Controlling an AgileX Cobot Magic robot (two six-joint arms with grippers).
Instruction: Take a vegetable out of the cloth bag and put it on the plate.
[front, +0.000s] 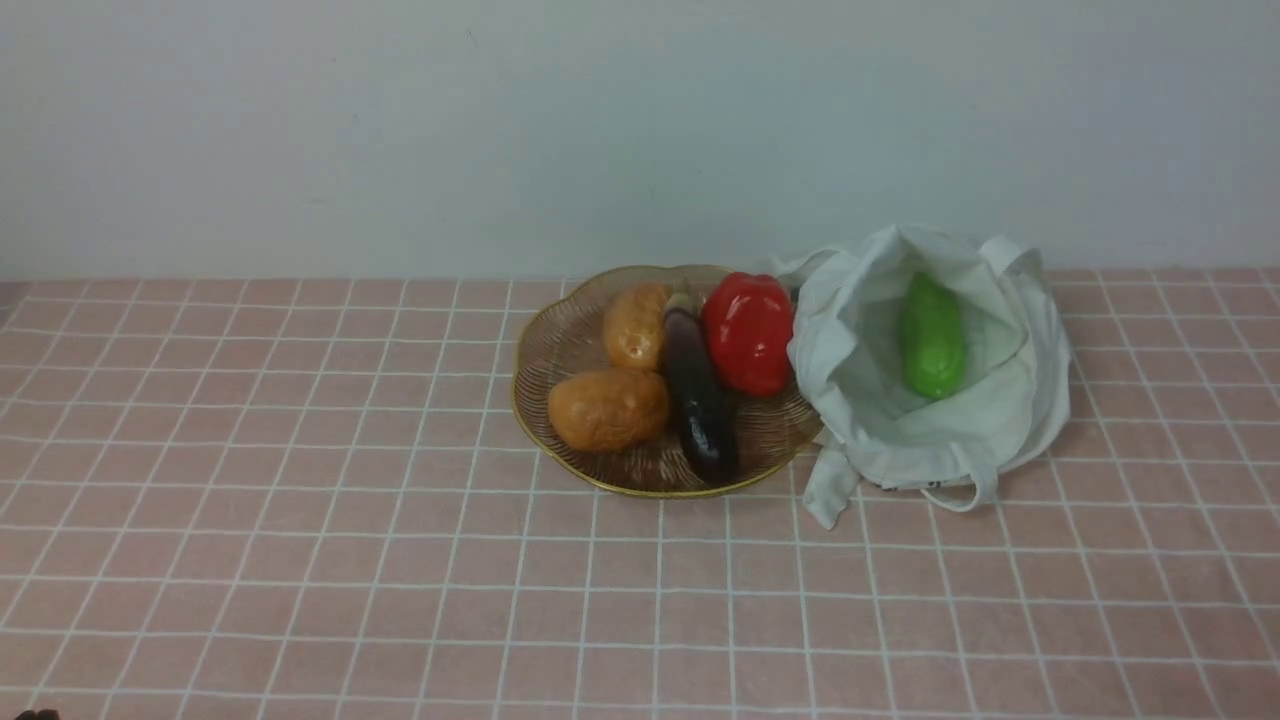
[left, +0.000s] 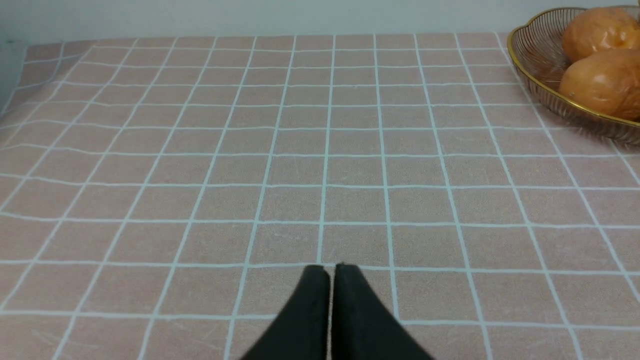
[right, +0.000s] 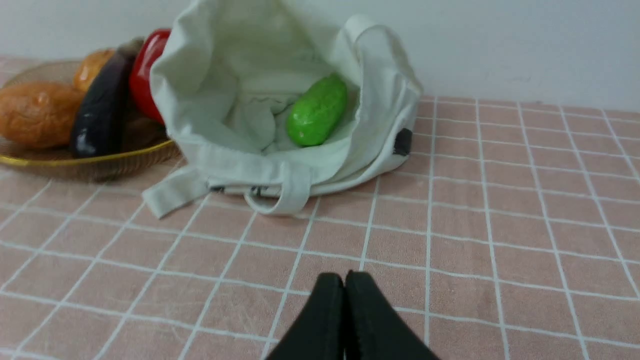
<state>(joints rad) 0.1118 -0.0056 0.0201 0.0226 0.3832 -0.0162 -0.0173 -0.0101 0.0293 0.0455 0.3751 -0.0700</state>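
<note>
The dark purple eggplant (front: 698, 400) lies on the amber glass plate (front: 560, 345) between two brown potatoes and a red bell pepper (front: 748, 332). It also shows in the right wrist view (right: 100, 115). The white cloth bag (front: 930, 440) lies open to the right of the plate, touching its rim, with a green cucumber-like vegetable (front: 932, 338) inside; the bag also shows in the right wrist view (right: 240, 160). My left gripper (left: 331, 270) is shut and empty over bare tablecloth, left of the plate (left: 537, 65). My right gripper (right: 344, 278) is shut and empty in front of the bag.
Two potatoes (front: 607, 408) (front: 636, 325) fill the plate's left half. A pink checked tablecloth (front: 300, 500) covers the table up to a pale wall. One of the bag's loop handles (front: 960, 490) hangs toward me. Neither arm shows in the front view.
</note>
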